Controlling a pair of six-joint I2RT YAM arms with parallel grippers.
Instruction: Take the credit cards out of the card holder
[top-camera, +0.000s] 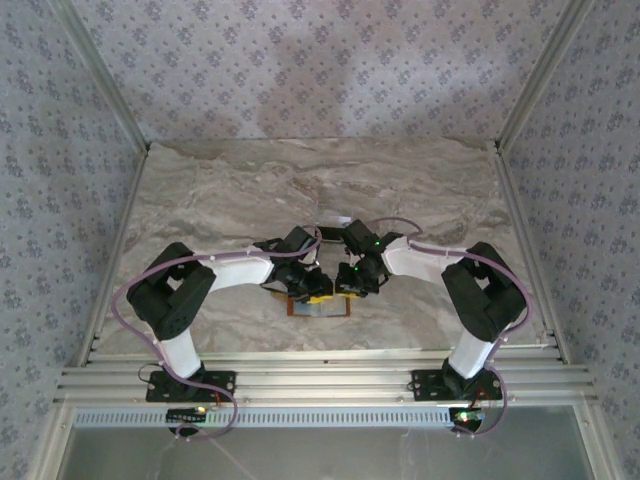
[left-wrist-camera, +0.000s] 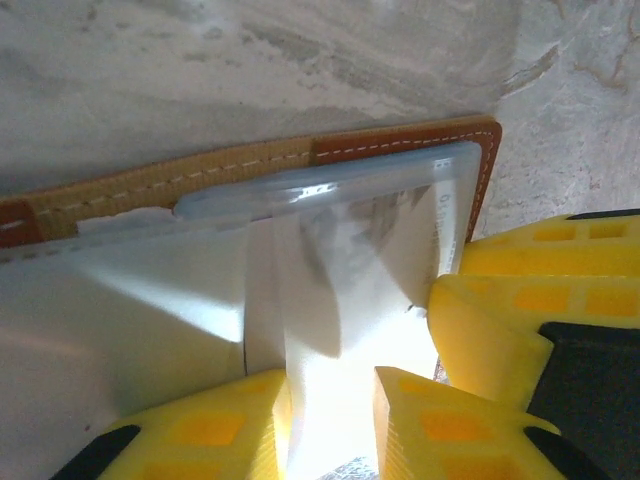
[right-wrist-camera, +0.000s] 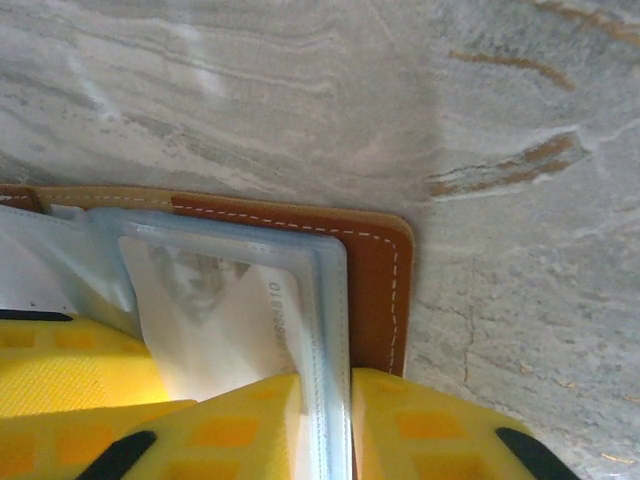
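One card holder (top-camera: 322, 309) lies flat on the marble table (top-camera: 220, 190), midway between the arms. Over it two grippers meet: the left gripper (left-wrist-camera: 330, 400) flanks a pale flap, and the right gripper (right-wrist-camera: 328, 400) is slightly open astride the holder's clear sleeve (right-wrist-camera: 330, 290)

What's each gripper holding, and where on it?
Right gripper is slightly open astride the card holder's clear sleeve at its right edge, pale card inside. Left gripper flanks a pale flap; grip cannot be told.
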